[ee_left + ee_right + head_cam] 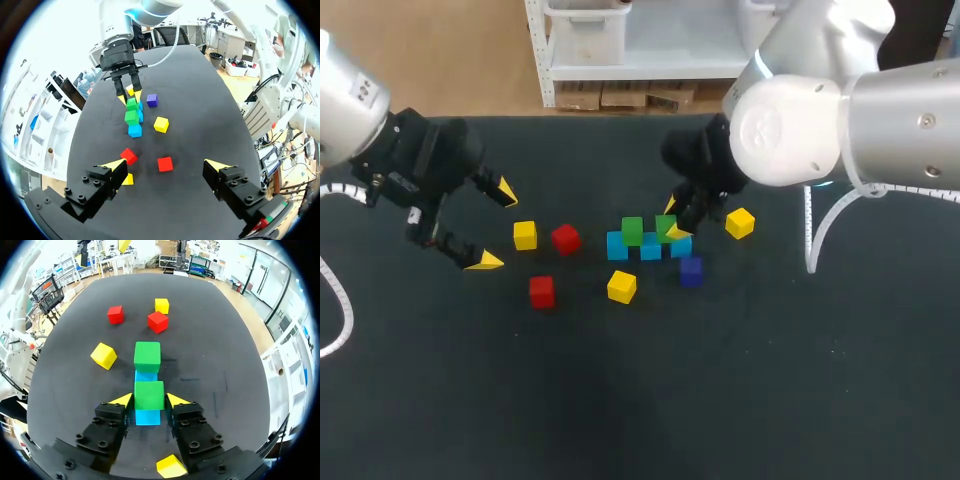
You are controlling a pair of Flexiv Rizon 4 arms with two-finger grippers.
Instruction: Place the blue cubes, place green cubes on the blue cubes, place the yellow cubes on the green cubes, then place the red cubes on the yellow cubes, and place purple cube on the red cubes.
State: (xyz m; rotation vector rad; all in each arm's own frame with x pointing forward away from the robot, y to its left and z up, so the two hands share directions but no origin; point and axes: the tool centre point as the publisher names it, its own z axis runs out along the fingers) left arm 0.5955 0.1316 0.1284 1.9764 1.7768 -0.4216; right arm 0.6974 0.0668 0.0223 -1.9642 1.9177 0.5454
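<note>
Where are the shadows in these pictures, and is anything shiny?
Head view: the right arm has a white shell that gleams under the lights, while the table looks dark and dull. Right wrist view: the farther green cube throws a soft shadow on the table beside it. Left wrist view: no strong shine on the cubes.

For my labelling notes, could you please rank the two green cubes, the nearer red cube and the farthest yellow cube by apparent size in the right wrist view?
1. Nearer green cube, at the end effector, and farther green cube: too alike to rank.
2. Nearer red cube.
3. Farthest yellow cube; distance likely shrinks it.
</note>
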